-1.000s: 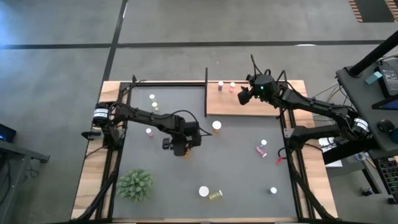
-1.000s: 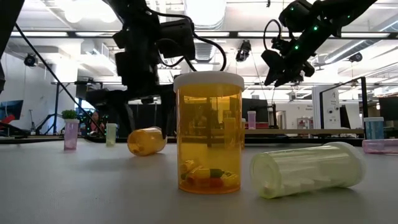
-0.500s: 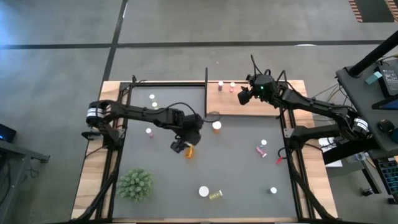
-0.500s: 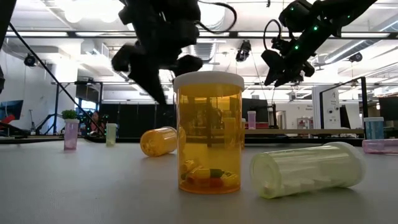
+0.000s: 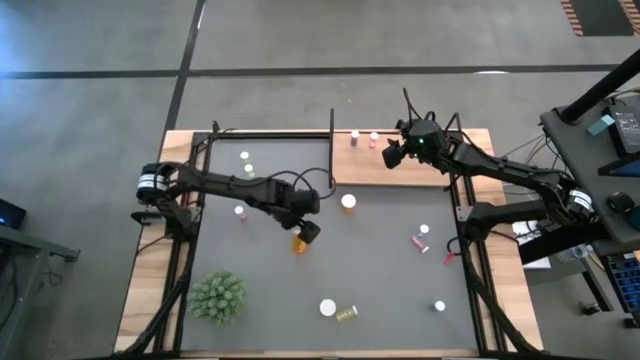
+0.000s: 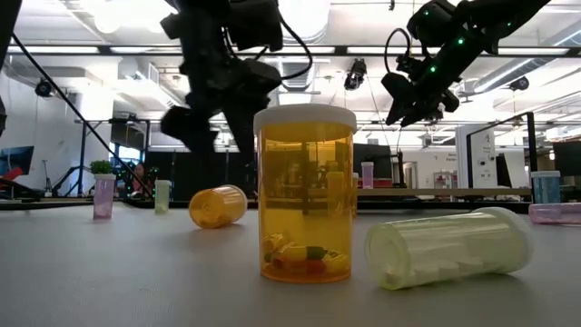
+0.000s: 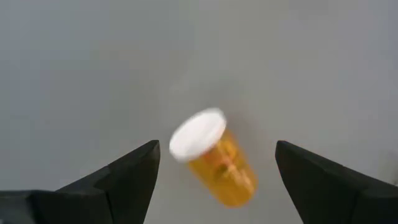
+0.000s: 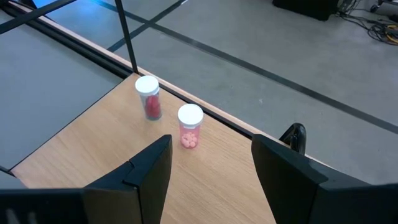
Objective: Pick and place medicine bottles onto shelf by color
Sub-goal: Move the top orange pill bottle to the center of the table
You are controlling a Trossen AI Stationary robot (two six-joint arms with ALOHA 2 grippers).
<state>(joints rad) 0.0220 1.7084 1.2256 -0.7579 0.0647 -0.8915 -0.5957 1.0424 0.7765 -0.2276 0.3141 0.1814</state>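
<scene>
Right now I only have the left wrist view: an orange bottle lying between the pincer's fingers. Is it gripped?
Observer: No. The low view shows the orange bottle resting on the mat; the left pincer is open.
Operator: Anything on the shelf?
Observer: A red bottle and a pink bottle stand upright on the shelf.
Operator: And the other arm?
Observer: The right pincer hovers over that shelf, open and empty.
</scene>
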